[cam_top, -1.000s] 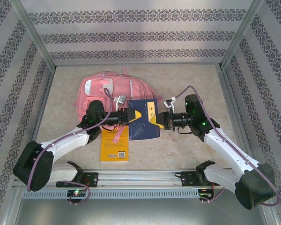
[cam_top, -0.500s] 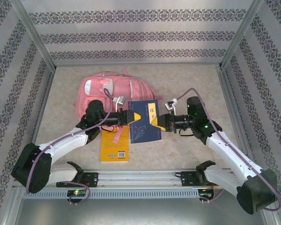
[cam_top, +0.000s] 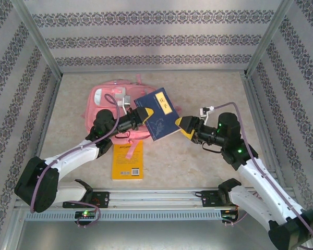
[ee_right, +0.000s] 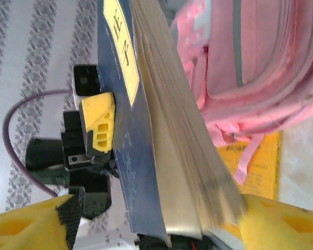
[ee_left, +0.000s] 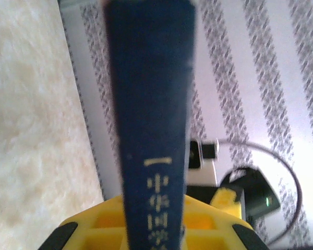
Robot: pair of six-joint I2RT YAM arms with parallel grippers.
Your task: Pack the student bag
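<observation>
Soft pink cloth student bag (ee_right: 261,62), matt navy paper book (cam_top: 159,117), smooth mottled table (cam_top: 188,161).

Blue book (cam_top: 157,114) overhangs the student bag (cam_top: 89,109); open table (cam_top: 214,88) lies rightward

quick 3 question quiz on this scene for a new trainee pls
1. True or false: the left gripper is shut on the blue book.
2. The right gripper has its jaws: A open; B shut on the blue book; C shut empty.
3. Fill in: the other book, flat on the table and nearer the arm bases than the student bag, is coloured ____.
Key: 1 true; 2 A; 3 yellow.
</observation>
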